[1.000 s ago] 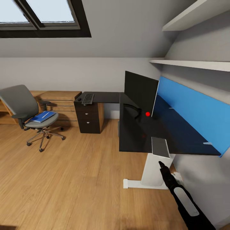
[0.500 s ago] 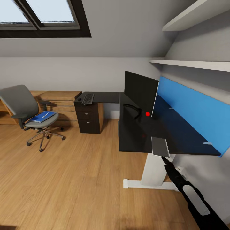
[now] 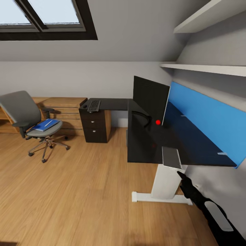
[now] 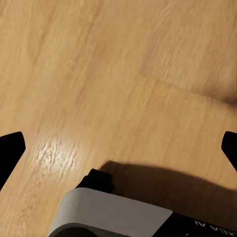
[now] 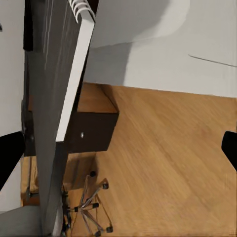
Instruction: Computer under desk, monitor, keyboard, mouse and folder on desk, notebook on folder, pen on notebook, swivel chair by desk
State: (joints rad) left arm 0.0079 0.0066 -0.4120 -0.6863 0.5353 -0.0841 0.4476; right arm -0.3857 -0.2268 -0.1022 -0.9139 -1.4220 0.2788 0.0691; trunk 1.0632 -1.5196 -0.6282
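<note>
From the head, the tabletop point(image 3: 147, 140) holds the monitor point(image 3: 150, 97) in its middle. The notebook point(image 3: 171, 157) lies at the tabletop's near edge and sticks out a bit. The right tool point(image 3: 180, 175) hangs just under it. The keyboard point(image 3: 94, 105) is on the tabletop's far end. The chair point(image 3: 29, 118) stands well apart from the tabletop, with the folder point(image 3: 46, 125) on its seat.

The left tool point(image 4: 118, 148) is wide, over bare floor point(image 4: 123, 74).

The right tool point(image 5: 118, 145) is wide too, by the notebook's point(image 5: 66, 94) edge. A bump from below could knock the notebook off.
</note>
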